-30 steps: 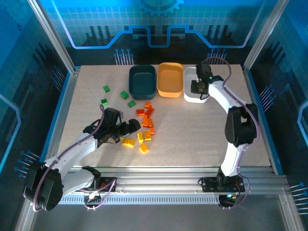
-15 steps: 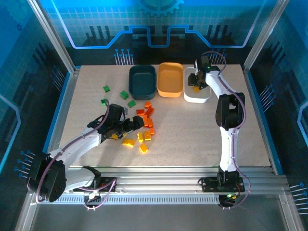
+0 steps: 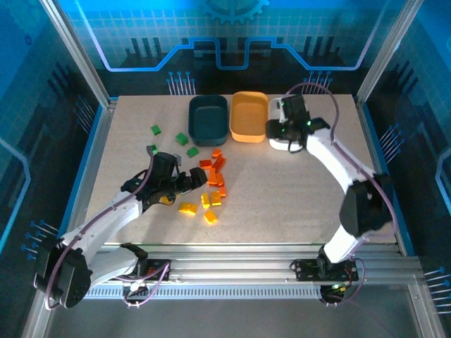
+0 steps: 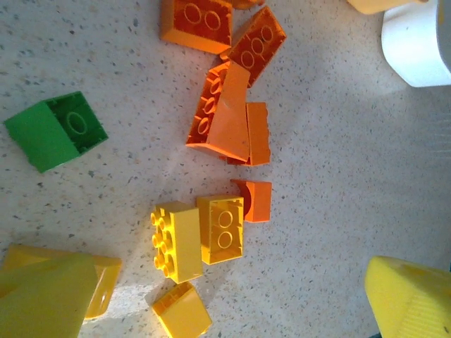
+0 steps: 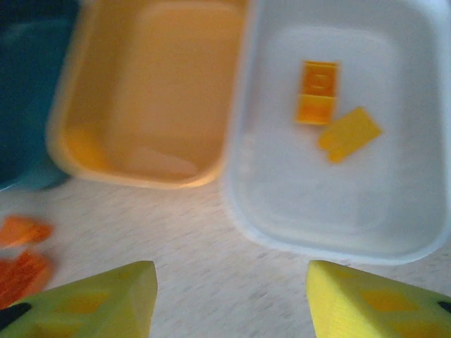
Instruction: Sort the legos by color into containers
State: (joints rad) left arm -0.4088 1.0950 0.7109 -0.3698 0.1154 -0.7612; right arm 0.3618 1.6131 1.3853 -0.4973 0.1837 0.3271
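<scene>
Although two yellow-orange bricks already lie just beside each other in the white bin, most of the legos sit loose on the table in front of the containers. Red-orange bricks cluster nearest the bins. Yellow ones lie on the near side of them, and four green bricks are scattered to the left, close to the dark teal bin. The three bins stand in a row at the far edge: teal on the left, the orange bin in the middle, white on the right.

My left gripper hangs low over the yellow bricks, its jaws spread wide with nothing between them. Through that wrist I see two yellow pieces pressed side by side, a third just below, a small red-orange piece just beside them, and one green piece well apart.

My right gripper hovers at the near rim of the white bin, beside the orange one, jaws apart and gripping nothing. A couple of red-orange bricks lie on the table at the lower left of that wrist's view.
</scene>
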